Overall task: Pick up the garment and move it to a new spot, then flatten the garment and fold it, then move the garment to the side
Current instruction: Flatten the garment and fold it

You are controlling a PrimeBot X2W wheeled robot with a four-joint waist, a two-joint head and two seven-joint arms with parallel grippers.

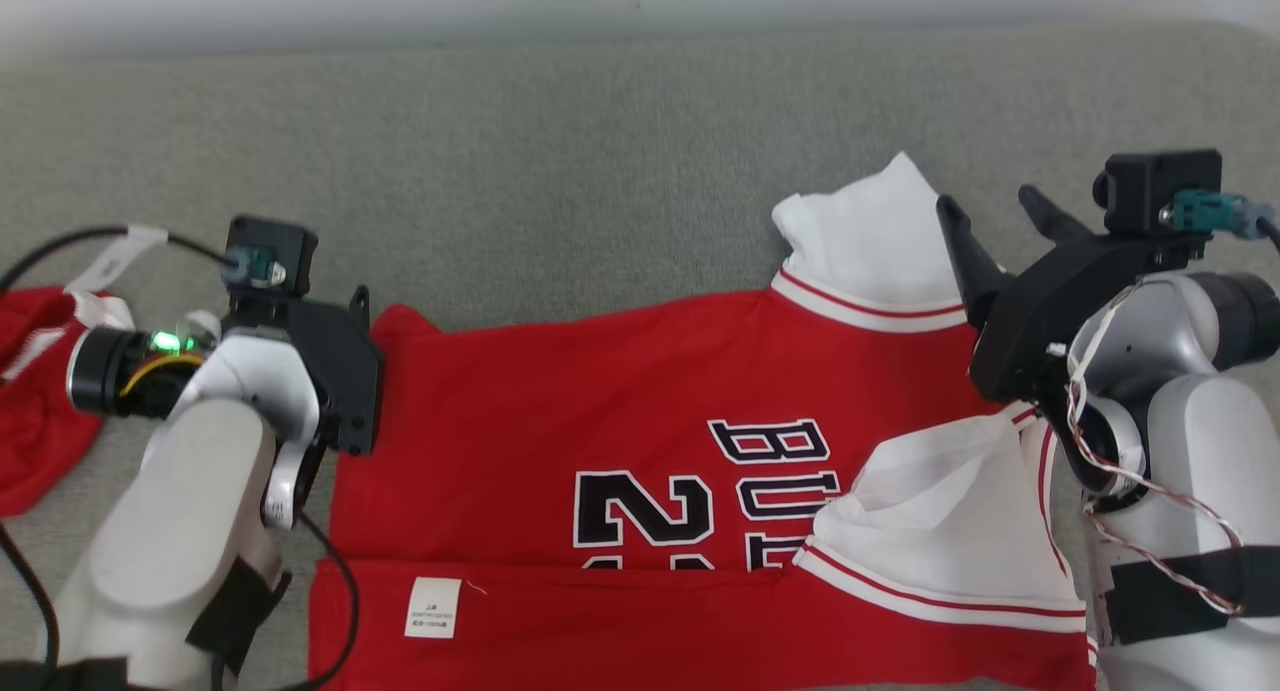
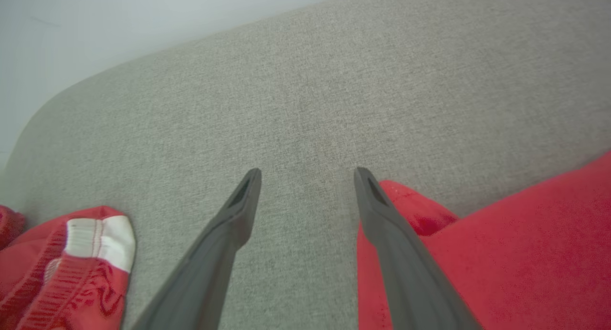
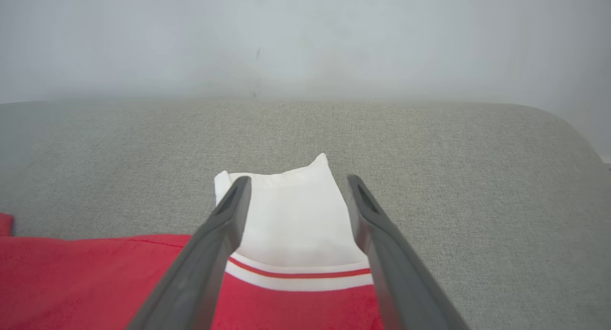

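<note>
A red jersey (image 1: pixel 600 401) with black-and-white lettering and white sleeves lies spread on the grey cushion (image 1: pixel 560 171). Its near edge is folded over, showing a white label (image 1: pixel 432 607). One white sleeve (image 1: pixel 870 241) points away at the far right; the other (image 1: pixel 940 511) is folded onto the body. My left gripper (image 1: pixel 352 301) hovers open at the jersey's far left corner (image 2: pixel 410 210), one finger over the red cloth (image 2: pixel 525 253). My right gripper (image 1: pixel 988 199) is open above the far sleeve (image 3: pixel 291 215), holding nothing; red body cloth (image 3: pixel 95 282) lies below it.
A second red garment with white trim (image 1: pixel 40 401) lies crumpled at the left edge, beside my left arm, and shows in the left wrist view (image 2: pixel 67 268). A pale wall (image 3: pixel 305 38) rises behind the cushion's far edge. Bare grey fabric (image 2: pixel 334 105) stretches beyond the jersey.
</note>
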